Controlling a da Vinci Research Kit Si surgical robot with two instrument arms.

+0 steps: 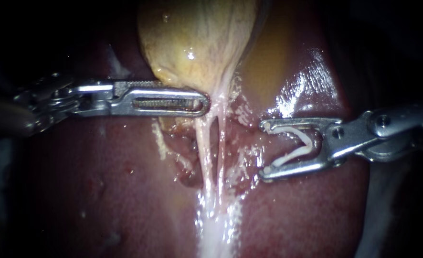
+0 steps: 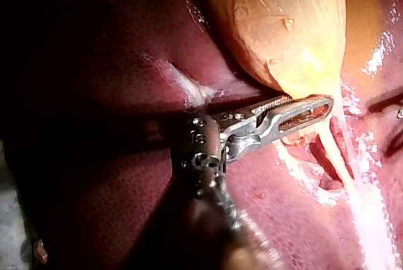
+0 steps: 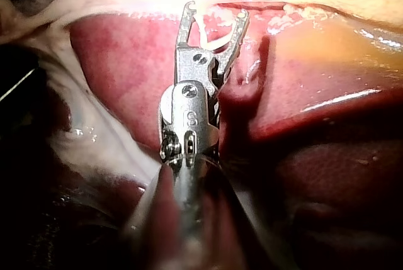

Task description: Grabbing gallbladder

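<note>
well, gallbladder [image 1: 197, 38]: lies on the liver [image 1: 101, 191], its narrow end running down into two pale tubes [image 1: 203, 143]
left instrument [image 1: 203, 98]: your jaws look clamped on a thin edge of that narrow end
right instrument [image 1: 265, 149]: jaws spread wide, carrying a white clip [image 1: 292, 155], near the tubes but apart from them
risk one: so shallow a bite may slip if you pull hard, or tear the wall and leak
risk two: your pull could drag the tubes onto the clip's open tips
</note>
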